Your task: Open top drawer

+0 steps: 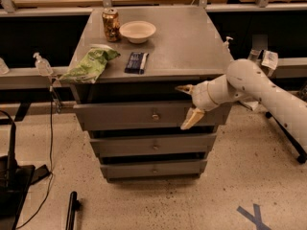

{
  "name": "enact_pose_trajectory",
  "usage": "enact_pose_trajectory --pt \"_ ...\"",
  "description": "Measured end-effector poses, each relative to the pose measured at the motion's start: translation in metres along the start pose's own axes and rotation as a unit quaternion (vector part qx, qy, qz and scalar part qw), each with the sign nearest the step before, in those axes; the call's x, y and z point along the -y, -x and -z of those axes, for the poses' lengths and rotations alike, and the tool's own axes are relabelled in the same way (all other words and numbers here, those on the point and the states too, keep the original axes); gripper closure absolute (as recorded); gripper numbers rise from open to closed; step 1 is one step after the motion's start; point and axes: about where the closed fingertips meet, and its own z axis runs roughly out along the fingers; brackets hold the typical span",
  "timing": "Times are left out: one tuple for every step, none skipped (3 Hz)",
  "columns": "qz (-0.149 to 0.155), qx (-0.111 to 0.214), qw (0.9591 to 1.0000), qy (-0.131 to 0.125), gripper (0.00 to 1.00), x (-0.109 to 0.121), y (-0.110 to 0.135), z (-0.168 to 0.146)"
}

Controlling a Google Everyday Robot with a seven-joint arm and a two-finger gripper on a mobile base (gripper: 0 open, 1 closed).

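Observation:
The top drawer (124, 115) is the widest grey front of three under the grey cabinet top, with a small round knob (155, 116) at its centre. It stands a little proud of the cabinet, with a dark gap above it. My gripper (188, 106) is at the end of the white arm coming from the right. It sits in front of the drawer's right part, to the right of the knob. Its two tan fingers (192, 119) are spread wide, one up and one down, holding nothing.
On the cabinet top (187, 47) lie a green chip bag (88, 66), a dark snack bar (136, 62), a white bowl (137, 31) and a soda can (111, 24). Two narrower drawers (153, 146) sit below. A sanitizer bottle (42, 64) stands at left.

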Motion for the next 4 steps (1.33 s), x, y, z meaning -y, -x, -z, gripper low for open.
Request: enact_pose_trajectory --pt "-0.018 -0.009 0.9997 0.014 0.15 0.003 -0.009 -0.015" --pt "-0.027 -0.022 0.9988 0.035 0.15 -0.009 -0.014 -0.024" --pt "-0.024 -0.037 0.9975 0.056 0.16 -0.027 -0.011 -0.024" --pt "-0.016 -0.046 0.9959 0.076 0.15 -0.046 -0.004 -0.017"
